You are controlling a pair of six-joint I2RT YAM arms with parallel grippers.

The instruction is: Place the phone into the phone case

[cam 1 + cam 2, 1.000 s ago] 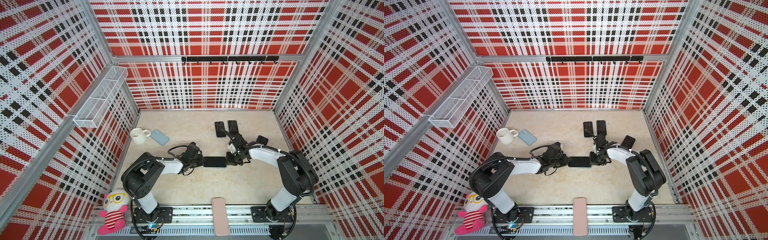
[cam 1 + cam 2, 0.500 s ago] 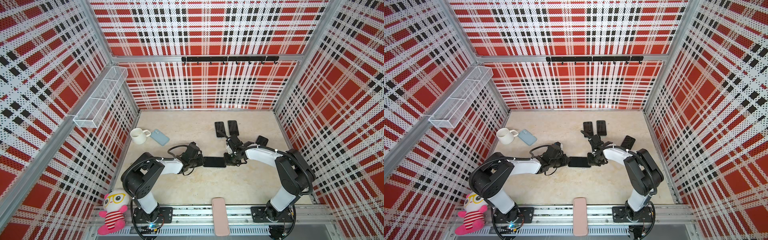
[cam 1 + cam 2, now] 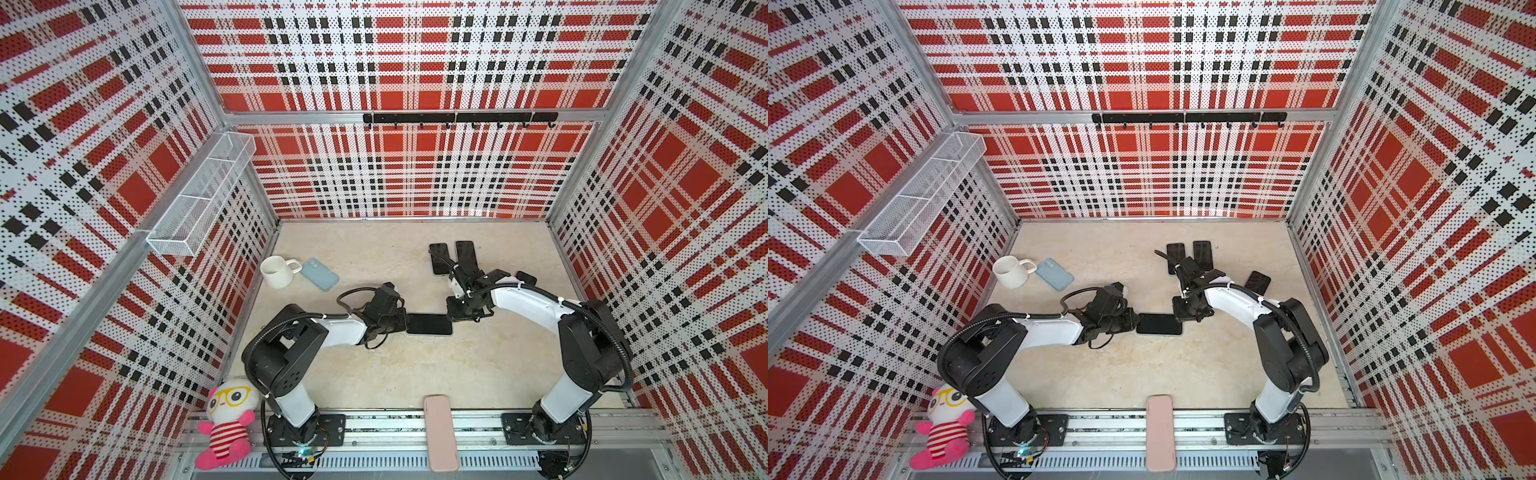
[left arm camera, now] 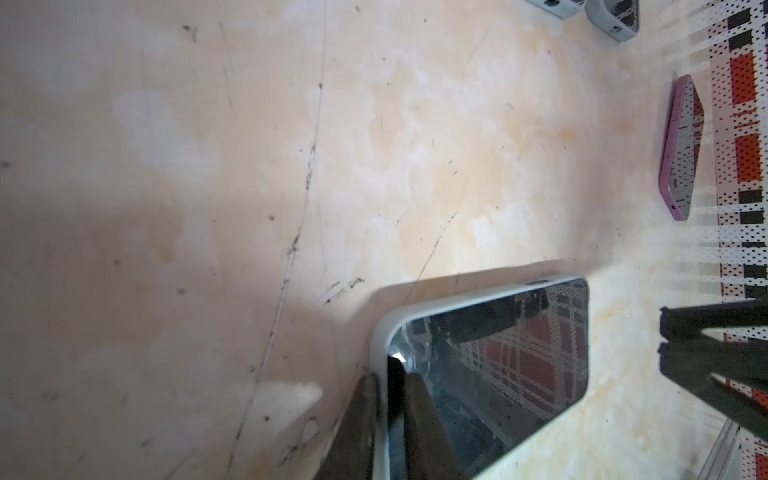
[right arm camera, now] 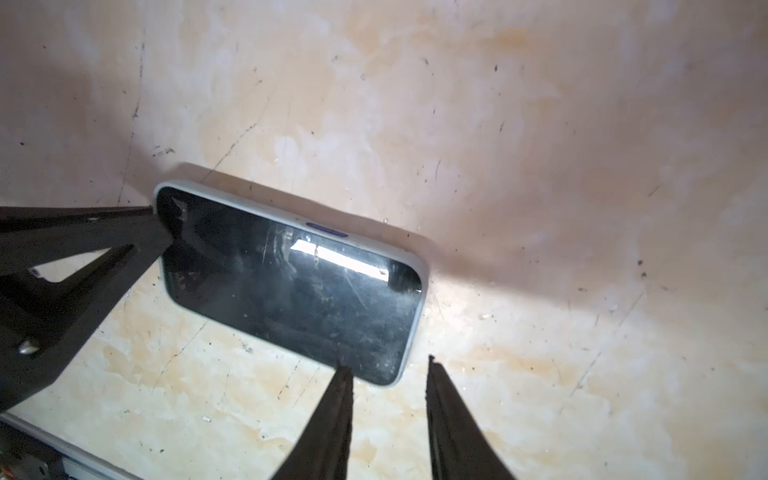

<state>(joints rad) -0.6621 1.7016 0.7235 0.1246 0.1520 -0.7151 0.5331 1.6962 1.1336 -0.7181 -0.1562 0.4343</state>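
Judging by flush rim, you've got phone (image 3: 429,324) seated in phone case (image 4: 379,349) at table (image 3: 415,374) centre. Your left hand (image 3: 404,323), 9 o'clock side, pinches cased end; right hand (image 5: 388,362), 2 o'clock, stands parted, empty. Remaining: release, check corners.

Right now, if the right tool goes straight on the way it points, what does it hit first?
Most likely the phone: its near corner sits between the right tool's open fingers, just past the tips. Beyond that, only the table. Depth is unclear, so it could pass above.
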